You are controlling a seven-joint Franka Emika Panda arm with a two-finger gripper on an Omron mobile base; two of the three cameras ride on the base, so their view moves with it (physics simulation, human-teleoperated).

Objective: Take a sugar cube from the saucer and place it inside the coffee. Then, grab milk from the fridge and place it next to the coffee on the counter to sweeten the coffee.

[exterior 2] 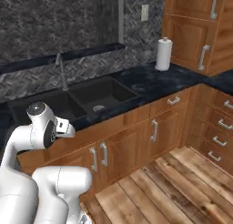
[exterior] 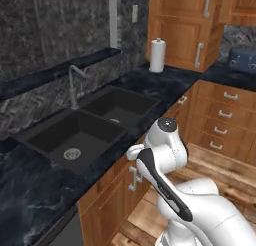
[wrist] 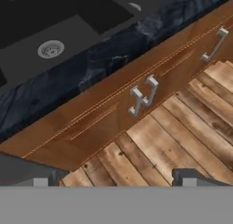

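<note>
Nearby, sink [exterior: 80,135], faucet [exterior: 74,85], perhaps paper towels [exterior: 157,55].

So the double sink [exterior: 85,127] is sunk into the worktop [exterior: 30,195], faucet [exterior: 75,85] at its back edge. Paper towel roll [exterior: 157,55] stands in the worktop's far corner, cabinet doors [exterior 2: 98,161] below the front edge.

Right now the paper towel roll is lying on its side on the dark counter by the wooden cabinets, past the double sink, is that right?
Not quite. The paper towel roll stands upright, not on its side, as the left base view shows. The rest holds: it is on the dark counter by the wooden cabinets, past the double sink.
</note>
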